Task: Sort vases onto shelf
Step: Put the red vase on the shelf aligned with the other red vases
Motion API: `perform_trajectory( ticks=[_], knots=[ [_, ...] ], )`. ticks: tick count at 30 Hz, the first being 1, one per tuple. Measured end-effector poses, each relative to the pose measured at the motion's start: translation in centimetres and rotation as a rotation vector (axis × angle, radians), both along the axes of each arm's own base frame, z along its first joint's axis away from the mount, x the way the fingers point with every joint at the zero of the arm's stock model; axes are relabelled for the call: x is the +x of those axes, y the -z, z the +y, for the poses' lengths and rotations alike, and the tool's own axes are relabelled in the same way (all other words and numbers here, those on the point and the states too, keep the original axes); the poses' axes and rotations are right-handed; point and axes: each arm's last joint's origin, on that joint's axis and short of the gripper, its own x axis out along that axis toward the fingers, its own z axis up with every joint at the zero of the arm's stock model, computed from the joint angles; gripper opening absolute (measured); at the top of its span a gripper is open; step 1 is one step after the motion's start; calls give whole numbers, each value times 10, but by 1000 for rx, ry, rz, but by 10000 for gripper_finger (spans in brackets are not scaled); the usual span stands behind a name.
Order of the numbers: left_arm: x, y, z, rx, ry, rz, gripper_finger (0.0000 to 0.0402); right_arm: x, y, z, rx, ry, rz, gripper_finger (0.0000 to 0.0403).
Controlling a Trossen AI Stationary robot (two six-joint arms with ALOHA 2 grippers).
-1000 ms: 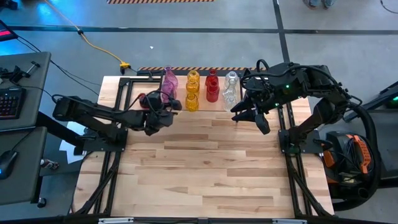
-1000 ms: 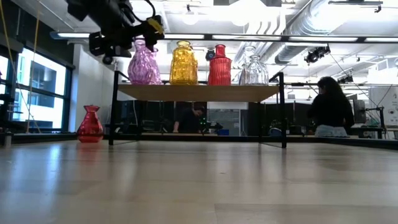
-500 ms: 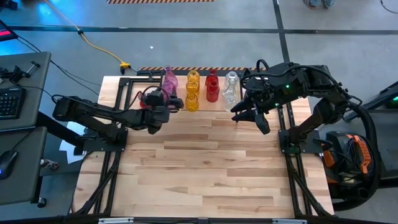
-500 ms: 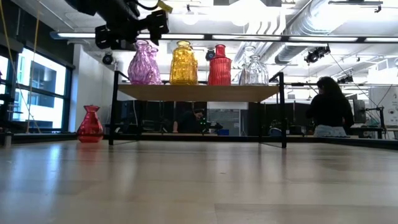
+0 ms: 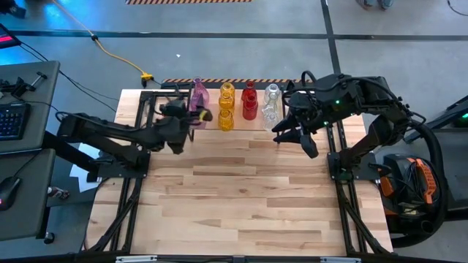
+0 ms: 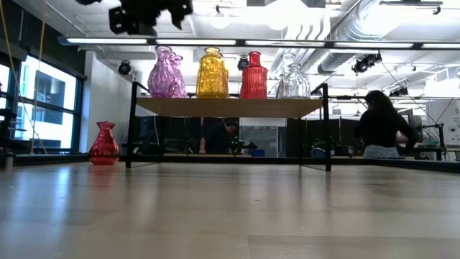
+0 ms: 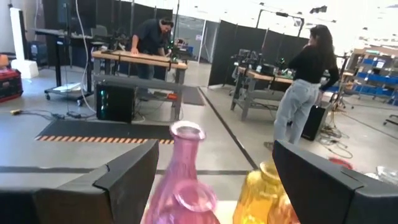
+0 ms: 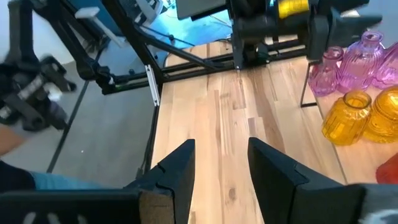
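1. Since a second ago, the left pincer (image 5: 191,115) has drawn back and up from the pink vases (image 6: 167,73); its fingers are spread wide and empty, above the shelf's (image 6: 230,106) left end.
2. On the shelf stand pink, amber (image 6: 212,73), red (image 6: 253,76) and clear (image 6: 292,81) vases, in colour rows, front to back.
3. One red vase (image 6: 104,144) stands on the desk (image 5: 241,190) beside the shelf's left leg, not yet sorted.
4. The right pincer (image 5: 287,131) waits near the shelf's right end, fingers partly apart, holding nothing.
5. My judgement: these vases are light, rigid, slippery, breakable glass; take hold at the narrow neck, where the fingers fit, and squeeze gently.
6. No brand, label or writing is readable.
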Motion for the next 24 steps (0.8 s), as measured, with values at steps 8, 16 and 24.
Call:
perform_trajectory(
  ticks=[8, 16, 24],
  knots=[
    [-43, -44, -17, 45, 102, 1, 308, -2, 3, -1, -28, 3, 37, 130],
    [-92, -76, -31, 67, 191, -20, 308, -5, 8, -3, -108, 52, 84, 130],
    [-127, -90, -37, 72, 230, 59, 308, -12, 23, -10, -192, 274, 259, 130]
  ],
)
